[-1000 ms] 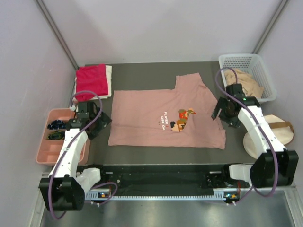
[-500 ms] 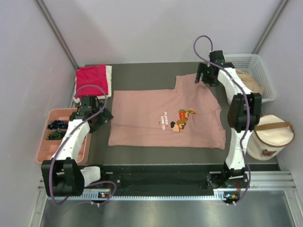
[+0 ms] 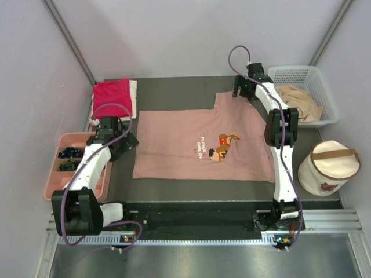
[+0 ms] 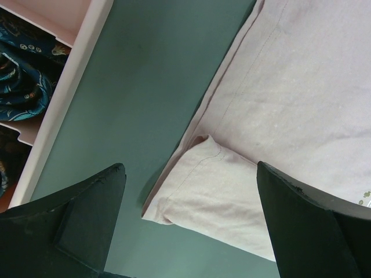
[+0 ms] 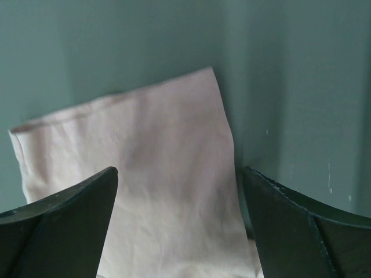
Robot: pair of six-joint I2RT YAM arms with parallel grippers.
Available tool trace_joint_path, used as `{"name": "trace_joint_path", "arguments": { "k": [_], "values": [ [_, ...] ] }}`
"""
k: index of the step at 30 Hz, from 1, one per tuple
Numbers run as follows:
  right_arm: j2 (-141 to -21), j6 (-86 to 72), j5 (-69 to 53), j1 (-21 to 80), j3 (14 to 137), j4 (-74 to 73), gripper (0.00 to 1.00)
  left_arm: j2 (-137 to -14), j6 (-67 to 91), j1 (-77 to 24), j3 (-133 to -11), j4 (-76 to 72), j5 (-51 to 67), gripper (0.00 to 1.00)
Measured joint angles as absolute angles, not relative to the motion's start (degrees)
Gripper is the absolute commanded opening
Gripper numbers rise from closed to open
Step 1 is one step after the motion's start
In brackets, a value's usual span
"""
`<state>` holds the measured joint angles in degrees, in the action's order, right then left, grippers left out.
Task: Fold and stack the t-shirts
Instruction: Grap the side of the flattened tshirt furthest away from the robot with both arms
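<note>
A dusty-pink t-shirt [image 3: 185, 145] with a pixel-art print lies spread flat mid-table. My left gripper [image 3: 123, 143] hovers open at its left edge. In the left wrist view a tucked corner of the pink t-shirt [image 4: 214, 185] lies below and between the jaws of that gripper [image 4: 191, 226]. My right arm reaches far out, and its gripper [image 3: 243, 88] stands open over the shirt's far sleeve [image 5: 162, 174], which shows between the jaws of the right gripper [image 5: 179, 220]. A folded red shirt [image 3: 112, 99] lies on a white one [image 3: 134, 92] at the back left. A tan shirt [image 3: 298, 101] fills the basket.
A white mesh basket [image 3: 301, 72] stands at the back right. A round cream bag [image 3: 327, 168] with a brown strap sits at the right. A pink tray [image 3: 78, 185] holding dark items lies left of the left arm, and its rim [image 4: 64, 98] runs close to the left gripper.
The right arm has swung from the shirt's right side out to the far sleeve, uncovering the cream bag, and its jaws have widened. The left gripper has shifted slightly.
</note>
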<state>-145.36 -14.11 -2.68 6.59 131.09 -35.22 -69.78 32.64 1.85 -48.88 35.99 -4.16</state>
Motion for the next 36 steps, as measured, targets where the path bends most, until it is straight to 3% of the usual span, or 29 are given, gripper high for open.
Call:
{"name": "trace_joint_path", "arguments": {
  "k": [18,25,36],
  "values": [
    [-151.7,-16.8,-5.7,5.3,139.8,-30.8,0.78,-69.9,32.6,1.8,-48.5,35.9,-6.1,0.99],
    [-152.5,-17.7,-6.6,4.1,140.7,-31.1,0.36,-69.9,32.7,1.8,-48.2,36.0,-6.9,0.99],
    [-152.5,-18.2,-6.9,3.9,140.7,-31.6,0.08,-69.9,32.7,1.8,-48.2,36.0,-7.2,0.99]
  ]
}}
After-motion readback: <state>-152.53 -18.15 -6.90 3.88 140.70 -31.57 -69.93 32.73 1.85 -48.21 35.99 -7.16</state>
